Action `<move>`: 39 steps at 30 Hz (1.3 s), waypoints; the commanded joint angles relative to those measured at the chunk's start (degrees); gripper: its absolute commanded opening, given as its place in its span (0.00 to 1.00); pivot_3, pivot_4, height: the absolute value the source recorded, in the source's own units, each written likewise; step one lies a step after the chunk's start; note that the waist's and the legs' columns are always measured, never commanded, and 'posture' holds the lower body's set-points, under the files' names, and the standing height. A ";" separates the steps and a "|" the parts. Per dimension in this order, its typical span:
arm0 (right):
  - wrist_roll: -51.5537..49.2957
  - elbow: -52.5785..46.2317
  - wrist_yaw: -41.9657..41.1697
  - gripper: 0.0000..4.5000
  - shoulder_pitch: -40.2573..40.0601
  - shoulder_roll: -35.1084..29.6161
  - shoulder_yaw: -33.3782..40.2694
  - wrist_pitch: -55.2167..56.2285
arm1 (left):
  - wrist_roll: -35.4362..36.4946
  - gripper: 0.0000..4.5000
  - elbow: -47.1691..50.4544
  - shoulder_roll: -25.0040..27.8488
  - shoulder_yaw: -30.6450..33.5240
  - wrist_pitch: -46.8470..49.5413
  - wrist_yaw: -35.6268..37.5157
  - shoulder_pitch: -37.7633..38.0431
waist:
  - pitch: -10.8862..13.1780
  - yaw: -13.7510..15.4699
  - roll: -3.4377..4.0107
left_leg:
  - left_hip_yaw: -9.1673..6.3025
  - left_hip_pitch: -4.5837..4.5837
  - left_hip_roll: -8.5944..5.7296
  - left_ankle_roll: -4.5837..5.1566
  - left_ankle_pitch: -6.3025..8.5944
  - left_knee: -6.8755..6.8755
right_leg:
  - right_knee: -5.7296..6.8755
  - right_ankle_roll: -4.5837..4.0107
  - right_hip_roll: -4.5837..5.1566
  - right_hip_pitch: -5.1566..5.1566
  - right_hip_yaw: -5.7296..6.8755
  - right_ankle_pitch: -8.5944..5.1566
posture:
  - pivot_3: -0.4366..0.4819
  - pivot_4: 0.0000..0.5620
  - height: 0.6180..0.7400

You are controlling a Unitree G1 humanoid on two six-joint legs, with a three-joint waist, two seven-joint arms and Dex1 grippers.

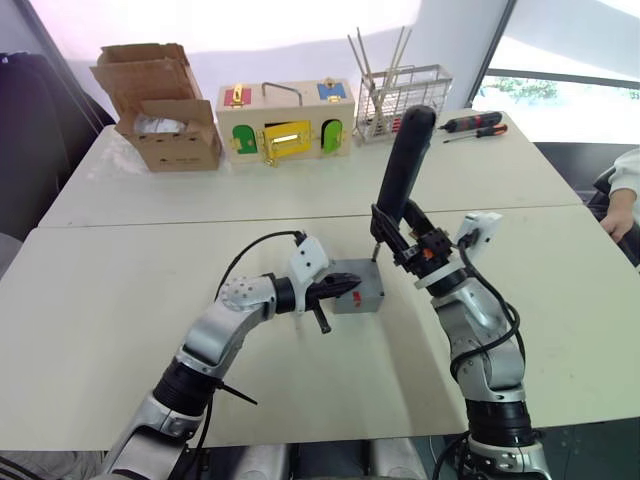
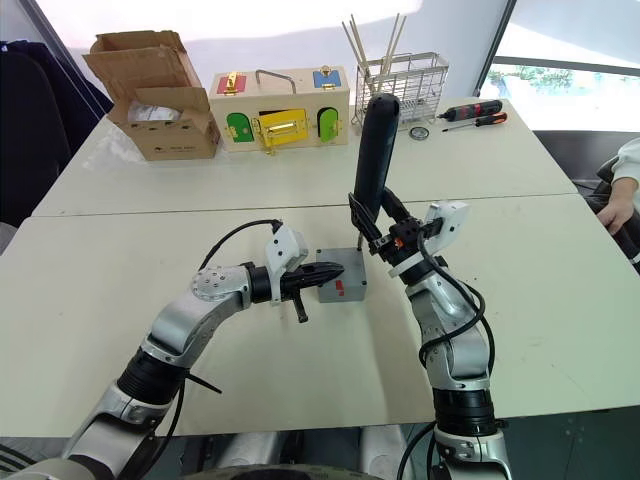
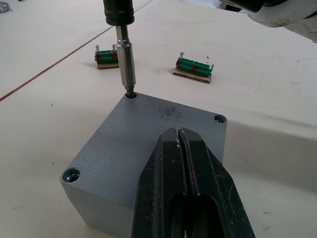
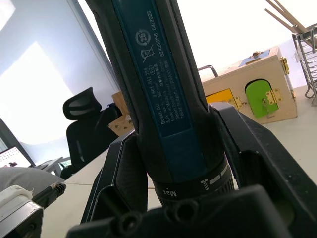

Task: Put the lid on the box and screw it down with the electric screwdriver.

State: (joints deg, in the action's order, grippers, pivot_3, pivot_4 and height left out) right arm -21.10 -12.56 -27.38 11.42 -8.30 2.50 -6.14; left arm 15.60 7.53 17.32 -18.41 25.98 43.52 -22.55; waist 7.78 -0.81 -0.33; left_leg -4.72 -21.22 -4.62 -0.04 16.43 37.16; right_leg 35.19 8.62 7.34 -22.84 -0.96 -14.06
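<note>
From the head cameras, the box (image 1: 358, 290) is a small deep grey cube with a red mark on its near side, standing on the front table (image 1: 110, 330) in the middle. The lid (image 3: 158, 134) sits on top of it, flush with its walls. The left gripper (image 1: 345, 287) lies against the box's left side, its two black fingers pressed together over the lid. Just right of the box the right gripper (image 1: 400, 240) clamps the electric screwdriver (image 1: 403, 165), one thick black cylinder standing nearly upright, tip down at the box's far corner. Well behind the box, on the far table, stand one cardboard box (image 1: 160, 105), one wooden box with coloured doors (image 1: 285, 122) and one wire basket (image 1: 405, 100); two slim hand screwdrivers (image 1: 475, 127) lie to the right of the basket.

The left wrist view shows the lid's grey speckled face with three corner screw holes in sight. The screwdriver's metal bit (image 3: 127, 64) stands in the far one. Beyond the box lie two small green terminal blocks (image 3: 193, 68).

The right wrist view shows the screwdriver's black body with a blue label, gripped between both fingers (image 4: 121, 173).
</note>
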 commanded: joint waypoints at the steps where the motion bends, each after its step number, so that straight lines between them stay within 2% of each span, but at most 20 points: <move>1: 1.05 6.09 -0.70 0.43 -3.21 0.07 -3.04 -3.39 | -0.07 0.00 0.45 -0.16 0.41 -0.03 0.06 0.21 | -0.03 0.01 0.01 | 0.00 0.00 0.02 0.00 0.00 0.00 | 0.00 -0.01 -0.01 0.00 0.00 0.00 | 0.48 0.27 0.95; 20: 2.18 6.80 -0.51 0.43 -3.12 -1.38 -3.84 -3.88 | -0.20 0.00 1.06 -0.08 0.04 0.49 -0.02 1.01 | -0.20 0.09 -0.12 | 0.00 0.01 0.14 -0.05 0.03 0.00 | -0.03 -0.07 -0.10 0.01 0.01 -0.04 | 0.48 0.27 0.95; 26: 2.98 5.85 -2.01 0.43 -4.88 -2.29 -6.23 -3.41 | -0.17 0.00 1.05 -0.10 0.10 0.57 -0.12 1.11 | -0.29 0.09 -0.18 | -0.01 0.07 0.20 -0.08 0.06 -0.01 | -0.07 -0.10 -0.14 0.08 0.02 -0.05 | 0.48 0.27 0.95; 39: 2.59 5.99 -1.35 0.43 -4.78 -2.18 -5.21 -3.28 | -0.17 0.00 0.87 -0.14 0.24 0.56 -0.17 1.06 | -0.38 0.10 -0.31 | -0.01 0.69 0.50 -0.23 0.31 -0.13 | -0.08 -0.46 -0.40 0.54 0.04 -0.29 | 0.48 0.27 0.95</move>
State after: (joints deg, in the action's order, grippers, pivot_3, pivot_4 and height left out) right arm -19.87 -12.20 -28.27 10.66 -10.22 0.29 -5.14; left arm 15.51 7.63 17.27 -18.42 26.11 43.37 -21.56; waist 7.40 -0.71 -0.64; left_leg -4.74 -20.53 -4.12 -0.28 16.74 37.03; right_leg 35.11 8.16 6.94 -22.30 -0.92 -14.36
